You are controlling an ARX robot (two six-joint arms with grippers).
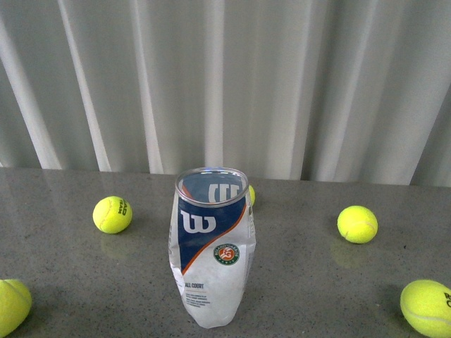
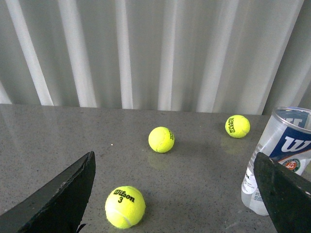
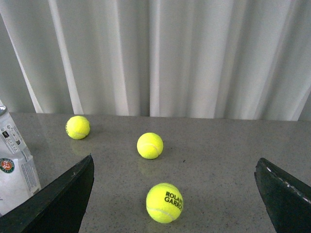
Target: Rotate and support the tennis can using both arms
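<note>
I see the clear plastic tennis can with white-navy Wilson label [image 1: 211, 246] upright on the grey tabletop [image 1: 303, 282], long axis vertical. Left tool [image 2: 175, 194] and right tool [image 3: 175, 194] both spread wide, holding nothing. Can sits between them, beside each tool's inner finger; left looks nearer, I reckon.

Yellow tennis balls [image 1: 112, 214] scattered on grey table [image 1: 56, 267], white curtain [image 1: 225, 77] behind.

Clear tennis can [image 1: 211, 246] with white and navy label, orange stripe, round green-and-orange emblem, white W logo. Yellow-green tennis balls [image 1: 113, 214] with black print. Grey speckled table [image 1: 310, 282]. Pale grey-white pleated curtain [image 1: 225, 77]. Black gripper fingers [image 2: 58, 199].
</note>
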